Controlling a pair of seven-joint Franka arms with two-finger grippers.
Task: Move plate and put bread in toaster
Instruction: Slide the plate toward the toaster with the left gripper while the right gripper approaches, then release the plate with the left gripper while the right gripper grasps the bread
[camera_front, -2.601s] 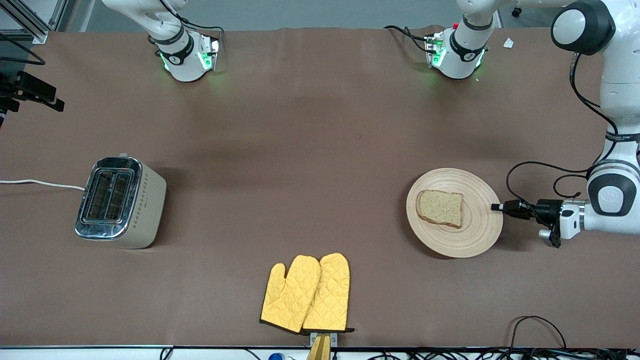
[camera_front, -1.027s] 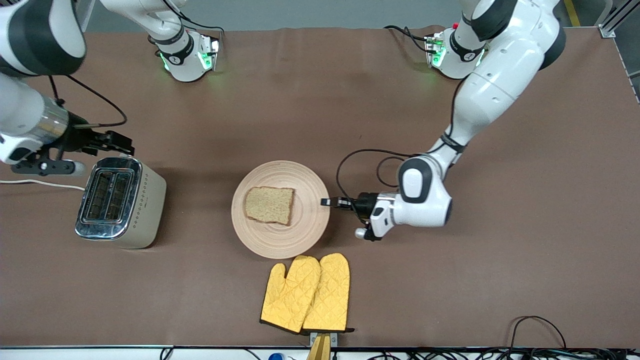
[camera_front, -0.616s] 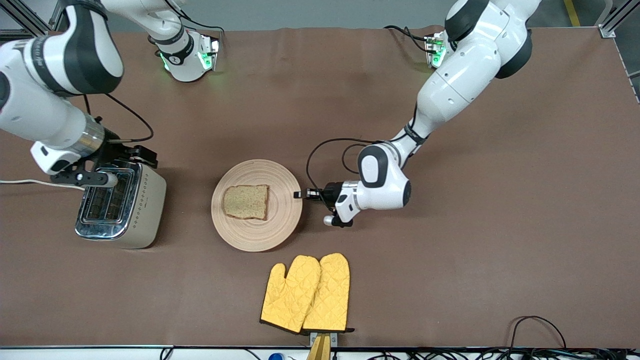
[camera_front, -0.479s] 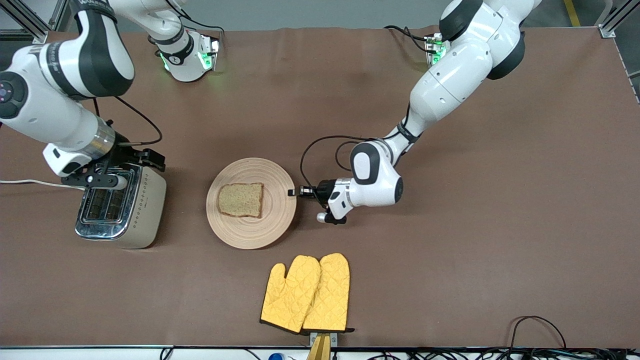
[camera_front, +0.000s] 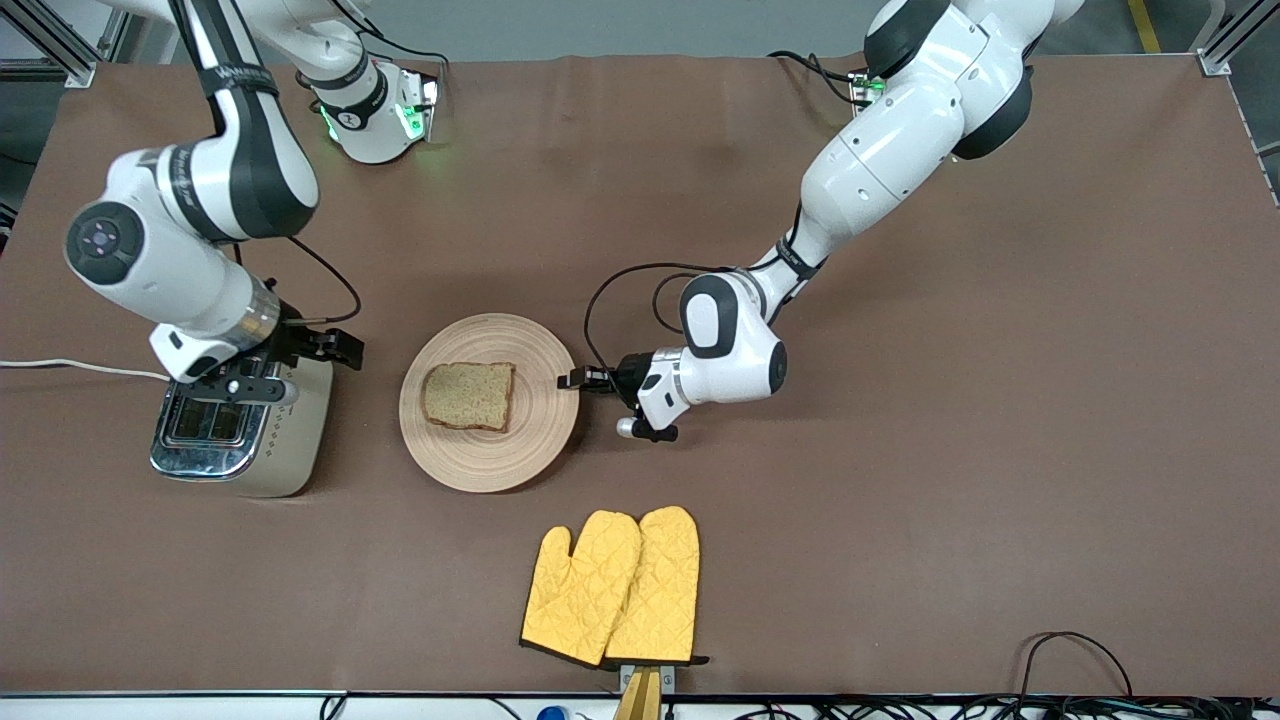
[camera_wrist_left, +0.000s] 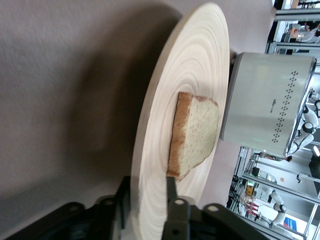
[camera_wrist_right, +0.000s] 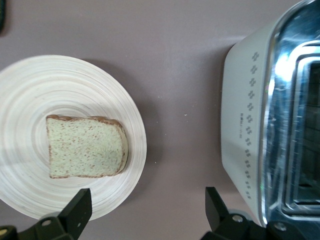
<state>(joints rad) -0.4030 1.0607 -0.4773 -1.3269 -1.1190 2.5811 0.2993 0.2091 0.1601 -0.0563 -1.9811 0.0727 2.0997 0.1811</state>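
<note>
plate (camera_front: 489, 455) carrying wholegrain bread slice (camera_front: 468, 396) – sliding closer, now just beside toaster (camera_front: 238, 432) | left gripper (camera_front: 577, 379) releasing rim at 3 o'clock | right gripper (camera_front: 335, 348) spread wide, arriving over toaster's edge – bread pickup looking imminent

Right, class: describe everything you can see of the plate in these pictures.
The plate is round, shallow, pale beige and wooden-looking, with concentric ring grooves. It lies flat on the brown table between the toaster and the left gripper, whose fingers are opening at its rim. One slice of bread rests on it, off centre toward the toaster. It touches neither the toaster nor the yellow mitts.
</note>
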